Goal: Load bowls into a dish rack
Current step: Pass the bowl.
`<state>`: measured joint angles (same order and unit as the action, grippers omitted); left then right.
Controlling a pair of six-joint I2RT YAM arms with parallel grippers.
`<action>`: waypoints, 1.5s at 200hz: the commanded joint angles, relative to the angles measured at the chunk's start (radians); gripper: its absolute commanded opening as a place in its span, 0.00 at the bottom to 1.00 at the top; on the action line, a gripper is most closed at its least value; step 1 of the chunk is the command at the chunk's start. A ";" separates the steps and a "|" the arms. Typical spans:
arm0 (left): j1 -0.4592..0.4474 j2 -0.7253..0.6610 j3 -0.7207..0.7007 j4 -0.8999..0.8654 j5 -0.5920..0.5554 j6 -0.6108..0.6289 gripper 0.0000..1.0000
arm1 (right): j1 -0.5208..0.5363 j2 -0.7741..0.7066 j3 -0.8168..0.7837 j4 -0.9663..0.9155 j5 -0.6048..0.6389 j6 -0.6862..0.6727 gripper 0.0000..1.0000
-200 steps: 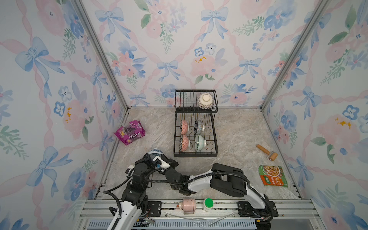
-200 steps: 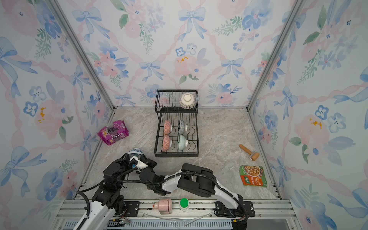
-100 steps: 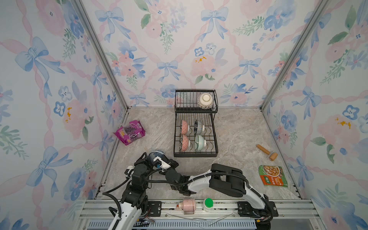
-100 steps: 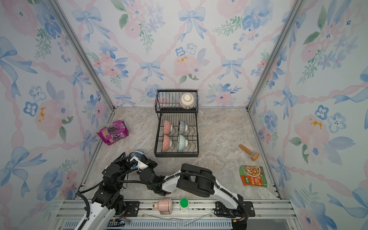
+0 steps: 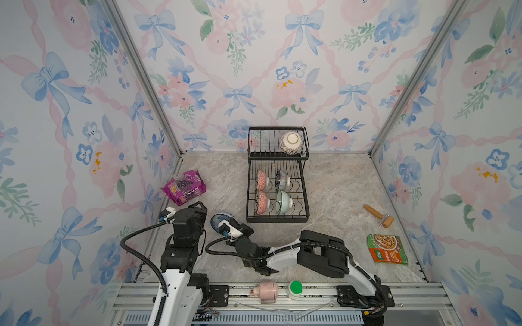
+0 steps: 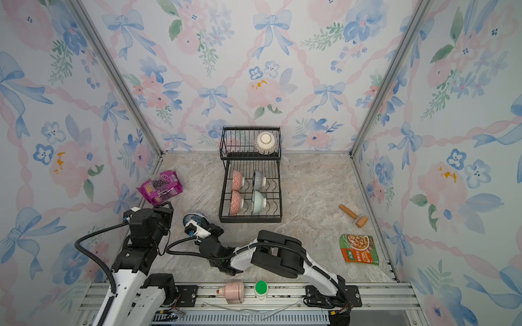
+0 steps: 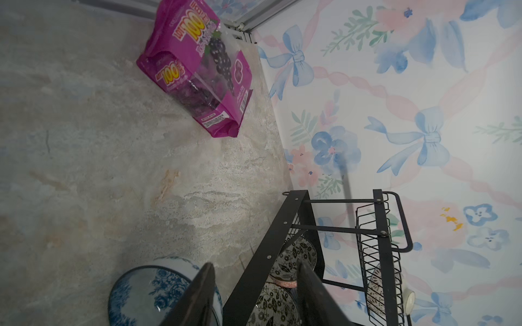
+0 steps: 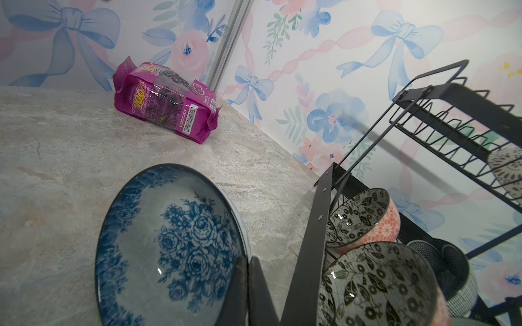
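right fingers (image 8: 261,290) pinch rim of blue floral bowl (image 8: 175,245), just beside dish rack (image 8: 317,220) near corner. left fingers (image 7: 202,293) spread, one beside bowl.

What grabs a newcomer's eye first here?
The black dish rack stands at the back middle of the table, four bowls on edge in its lower tier and a white patterned bowl upturned in the upper basket. Just off its front left corner, the right gripper pinches the rim of a blue floral bowl, with the left gripper open beside it.
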<state>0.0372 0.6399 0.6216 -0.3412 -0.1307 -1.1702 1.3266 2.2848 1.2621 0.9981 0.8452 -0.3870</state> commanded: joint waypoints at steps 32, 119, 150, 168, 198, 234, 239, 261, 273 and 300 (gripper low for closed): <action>0.346 0.268 0.143 -0.124 0.407 0.604 0.52 | -0.043 -0.068 -0.004 -0.162 -0.120 0.117 0.00; 0.241 0.613 0.171 -0.163 0.524 0.842 0.39 | -0.154 -0.126 0.141 -0.613 -0.410 0.294 0.00; 0.162 0.659 0.165 -0.165 0.473 0.839 0.36 | -0.165 -0.103 0.224 -0.728 -0.457 0.310 0.00; 0.134 0.647 0.147 -0.170 0.409 0.816 0.35 | -0.171 -0.098 0.241 -0.754 -0.458 0.316 0.00; 0.101 0.607 0.092 -0.164 0.323 0.791 0.36 | -0.181 -0.092 0.247 -0.779 -0.472 0.334 0.00; 0.101 0.661 0.090 -0.154 0.317 0.813 0.40 | -0.184 -0.081 0.264 -0.791 -0.476 0.332 0.00; 0.101 0.666 0.089 -0.147 0.323 0.822 0.40 | -0.184 -0.080 0.266 -0.791 -0.477 0.333 0.00; 0.101 0.692 0.086 -0.125 0.353 0.845 0.34 | -0.184 -0.072 0.278 -0.797 -0.479 0.335 0.00; 0.101 0.699 0.075 -0.104 0.382 0.853 0.28 | -0.185 -0.071 0.282 -0.797 -0.480 0.337 0.00; 0.100 0.733 0.069 -0.082 0.428 0.879 0.06 | -0.191 -0.070 0.287 -0.793 -0.490 0.344 0.00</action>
<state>0.1448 1.3392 0.7029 -0.4534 0.2237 -0.3202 1.1469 2.1841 1.5238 0.2436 0.3885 -0.0666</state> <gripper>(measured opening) 0.131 0.047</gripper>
